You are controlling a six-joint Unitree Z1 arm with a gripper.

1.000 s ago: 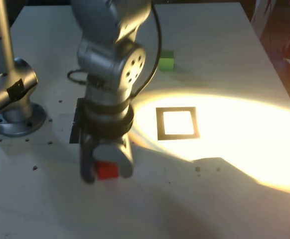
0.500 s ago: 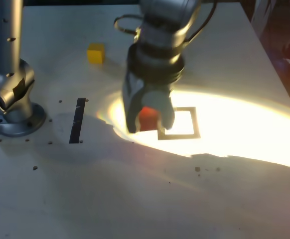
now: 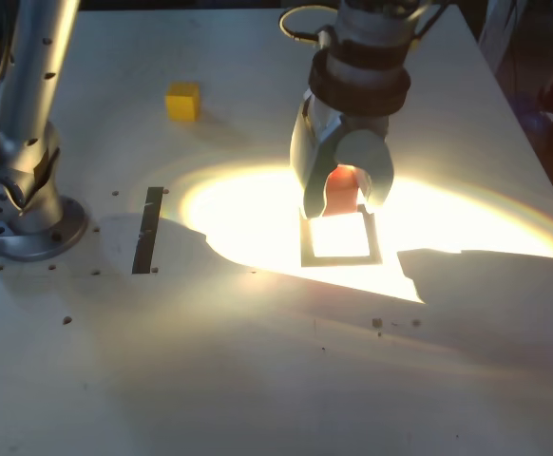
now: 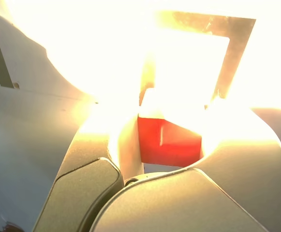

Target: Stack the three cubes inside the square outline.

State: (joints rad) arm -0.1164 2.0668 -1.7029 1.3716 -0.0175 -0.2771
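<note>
Your end effector [image 3: 345,193] pinches the red-orange cube [image 3: 342,190] at the far edge of the square outline [image 3: 339,237].

In your wrist view, the cube [image 4: 169,141] sits clamped between both fingers [image 4: 87,188], with the outline's frame [image 4: 234,48] beyond it in strong glare. The yellow cube [image 3: 183,101] rests on the table [image 3: 257,380], well apart toward the exterior view's left, past the black strip [image 3: 148,229].

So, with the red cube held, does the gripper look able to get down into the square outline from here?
Probably yes. The gripper is shut on the red cube just above the square outline's far edge, and the white centre looks bare. The yellow cube sits well away.
</note>
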